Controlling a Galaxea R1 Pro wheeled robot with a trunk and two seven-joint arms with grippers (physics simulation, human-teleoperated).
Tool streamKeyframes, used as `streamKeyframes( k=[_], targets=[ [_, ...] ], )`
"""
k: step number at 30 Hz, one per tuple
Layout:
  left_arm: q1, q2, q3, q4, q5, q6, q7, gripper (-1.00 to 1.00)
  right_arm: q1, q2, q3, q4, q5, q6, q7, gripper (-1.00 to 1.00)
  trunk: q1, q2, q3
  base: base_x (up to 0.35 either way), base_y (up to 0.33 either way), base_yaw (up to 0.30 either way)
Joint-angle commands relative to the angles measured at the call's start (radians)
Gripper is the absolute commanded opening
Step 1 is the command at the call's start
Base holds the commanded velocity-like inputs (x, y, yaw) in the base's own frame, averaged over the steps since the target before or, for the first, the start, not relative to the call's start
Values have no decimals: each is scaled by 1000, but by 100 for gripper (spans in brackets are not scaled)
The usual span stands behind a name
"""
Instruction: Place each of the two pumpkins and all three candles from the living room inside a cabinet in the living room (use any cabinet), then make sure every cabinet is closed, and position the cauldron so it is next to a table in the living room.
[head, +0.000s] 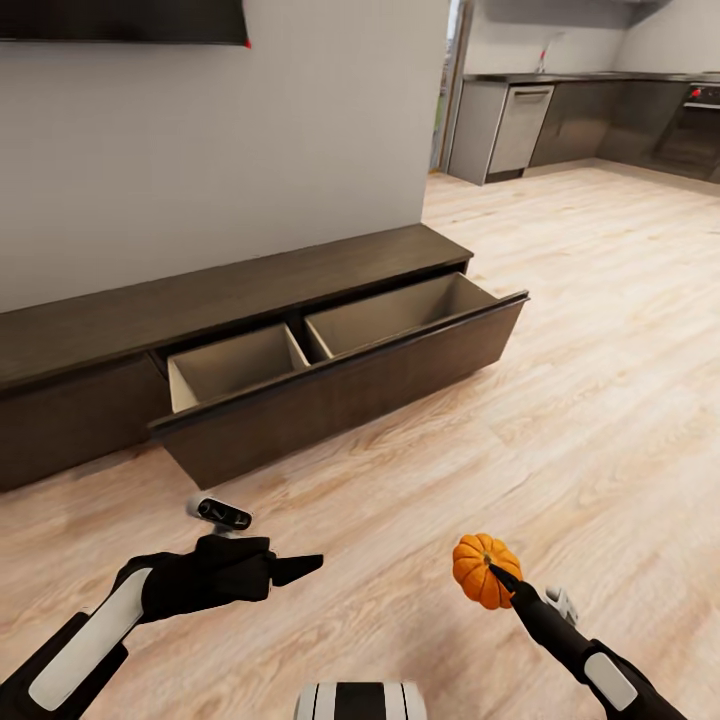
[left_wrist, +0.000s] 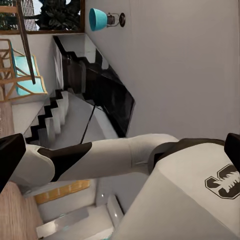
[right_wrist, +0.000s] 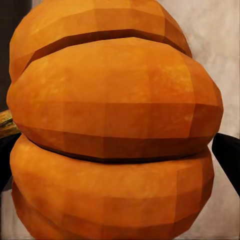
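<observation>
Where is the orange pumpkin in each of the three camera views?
Head view: the pumpkin is at lower right, held in the right gripper above the wood floor.
Left wrist view: I cannot find it there.
Right wrist view: it is very close between the fingers.
Shared landmark: the dark gripper fingers.

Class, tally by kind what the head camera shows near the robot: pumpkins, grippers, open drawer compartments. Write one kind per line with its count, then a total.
Pumpkins: 1, the orange pumpkin held in the right gripper
Grippers: 2, that one and the left gripper
Open drawer compartments: 2, the left compartment and the right compartment of the cabinet
Total: 5
</observation>
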Motion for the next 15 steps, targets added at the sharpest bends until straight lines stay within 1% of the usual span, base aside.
streamKeyframes(
  k=[1, 3, 5, 15],
  targets=[
    [-1, 1, -2, 0, 3, 4, -2, 100, 0, 0, -4, 0, -8, 9, 2, -100, -1, 0, 5, -291, 0, 196],
    [-1, 1, -2, 1, 3, 4, -2, 100, 0, 0, -4, 0, -8, 9, 2, -100, -2, 0, 15, -187, 0, 196],
    [-1, 1, -2, 2, 4, 4, -2, 100, 0, 0, -4, 0, -8, 9, 2, -100, -3, 1, 25, -71, 0, 197],
    [-1, 2, -1, 2, 4, 4, -2, 100, 0, 0, -4, 0, -8, 9, 1, -100, -7, 3, 75, -10, 0, 197]
  ],
)
